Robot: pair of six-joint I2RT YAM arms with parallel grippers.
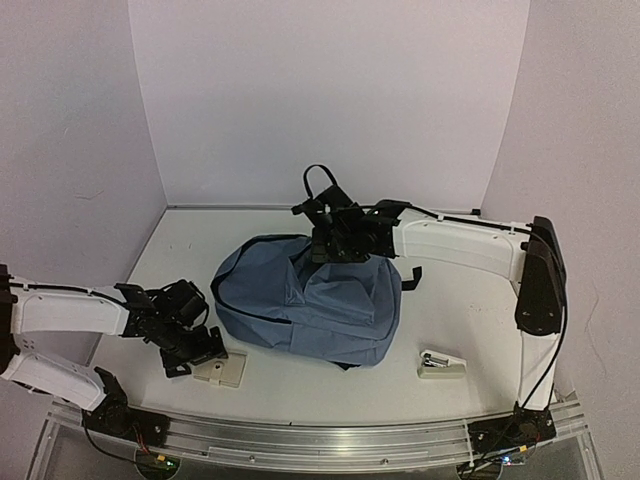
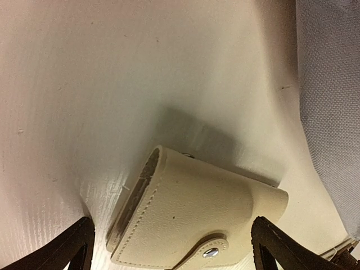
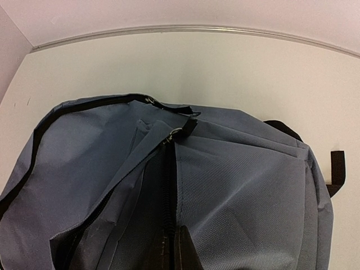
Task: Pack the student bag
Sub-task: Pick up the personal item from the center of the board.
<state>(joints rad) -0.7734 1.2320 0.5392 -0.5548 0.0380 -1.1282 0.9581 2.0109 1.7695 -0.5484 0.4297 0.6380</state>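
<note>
The student bag (image 1: 300,300), slate-blue with black trim, lies in the middle of the table. My right gripper (image 1: 335,240) is at its top, shut on the fabric edge beside the open main zip (image 3: 169,185). Its dark fingertips (image 3: 183,253) are pinched together there, and the zip pull (image 3: 180,130) sits further along. A cream snap wallet (image 2: 191,225) lies flat on the table left of the bag. My left gripper (image 2: 174,253) is low over it, open. One finger (image 2: 73,250) stands on each side of the wallet (image 1: 222,370), and neither presses on it.
A small white and silver stapler-like item (image 1: 440,363) lies near the front right. The bag's grey side (image 2: 332,101) is close to the right of the wallet. White walls enclose the table on three sides, and a metal rail (image 1: 320,435) runs along the front.
</note>
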